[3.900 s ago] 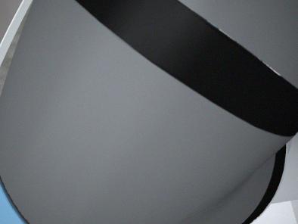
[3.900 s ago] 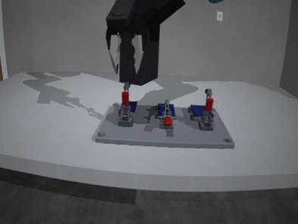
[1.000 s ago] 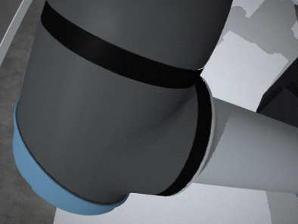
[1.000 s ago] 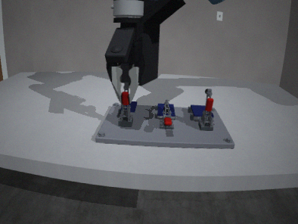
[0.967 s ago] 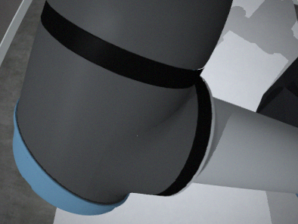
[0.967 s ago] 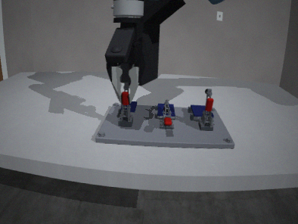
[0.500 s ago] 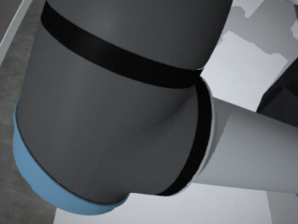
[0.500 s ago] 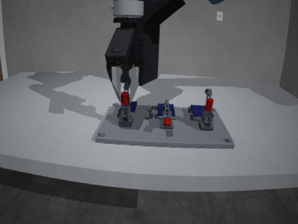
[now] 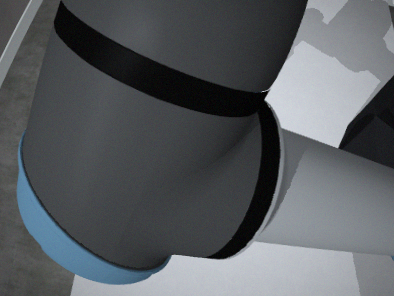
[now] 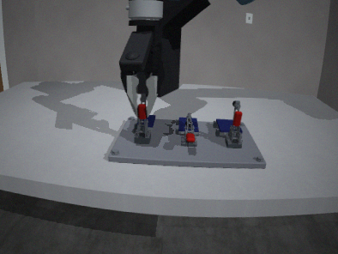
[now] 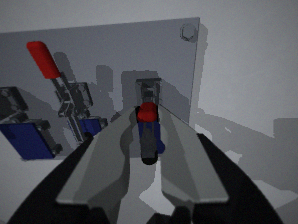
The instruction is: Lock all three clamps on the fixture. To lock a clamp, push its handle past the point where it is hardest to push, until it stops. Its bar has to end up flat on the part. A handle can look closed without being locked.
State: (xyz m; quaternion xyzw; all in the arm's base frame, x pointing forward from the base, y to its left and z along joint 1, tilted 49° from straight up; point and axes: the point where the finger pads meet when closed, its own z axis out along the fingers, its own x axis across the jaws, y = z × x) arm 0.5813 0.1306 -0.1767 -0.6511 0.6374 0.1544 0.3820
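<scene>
On the table, a grey plate carries three clamps. The left clamp's red handle stands upright with the claw clamped on it. The middle clamp's handle lies low, toward the front. The right clamp's handle stands upright, untouched.

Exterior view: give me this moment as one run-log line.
gripper: shut on left clamp handle | left handle: upright | middle clamp handle: down | right clamp handle: upright | top view: blocked by arm
</scene>
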